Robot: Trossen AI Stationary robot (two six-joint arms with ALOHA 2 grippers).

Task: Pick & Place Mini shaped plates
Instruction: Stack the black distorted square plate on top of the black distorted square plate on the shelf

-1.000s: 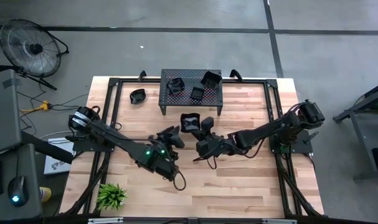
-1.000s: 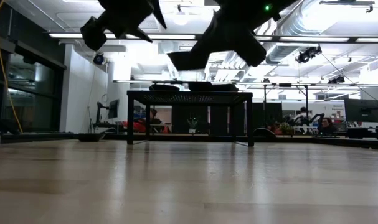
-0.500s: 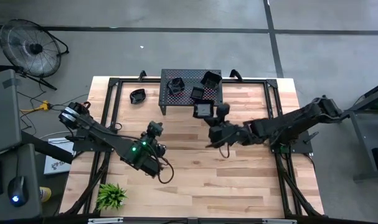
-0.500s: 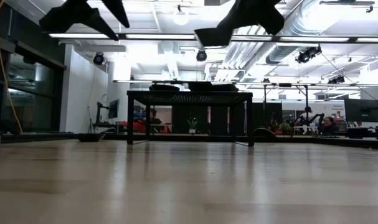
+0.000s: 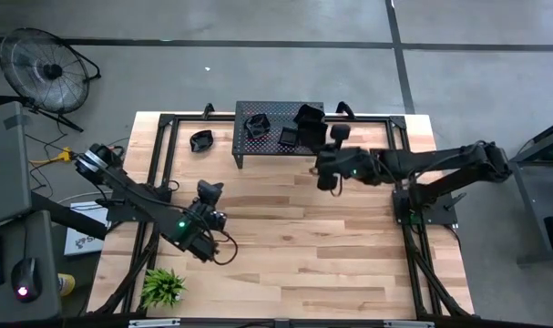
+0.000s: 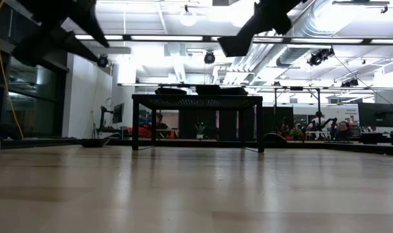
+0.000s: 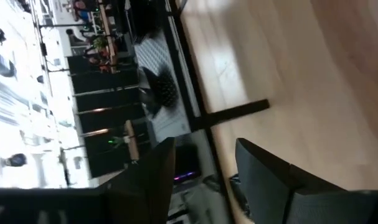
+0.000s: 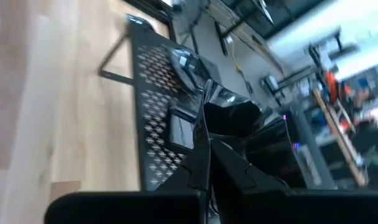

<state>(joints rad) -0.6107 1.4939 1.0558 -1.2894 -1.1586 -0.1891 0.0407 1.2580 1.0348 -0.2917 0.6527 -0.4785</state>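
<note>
1. While both arms are hanging above the table point(image 5: 349, 264), the perforated stand point(image 5: 258, 109) is sitting at the table's far edge, carrying mini plates: one lobed plate point(image 5: 256, 124) toward its left end, one flat square plate point(image 5: 289, 137) near its front edge, one deeper plate point(image 5: 308, 116) at its right end.
2. Another small plate point(image 5: 201, 141) is lying on the table just left of the stand, apart from it.
3. All plates are showing glossy black with raised rims; outline of the held one is hard to tell.
4. Right gripper point(image 5: 318, 138) is reaching over the stand's right end, arm stretched nearly straight from the table's right side, fingers clenched on a black plate point(image 8: 232, 115) right at the stand's right edge.
5. Left gripper point(image 5: 209, 189) is hovering over the left-middle of the table, arm angled in from the left edge, jaws parted with nothing between them.
6. Green plant point(image 5: 162, 287) is sitting at the near-left corner.
</note>
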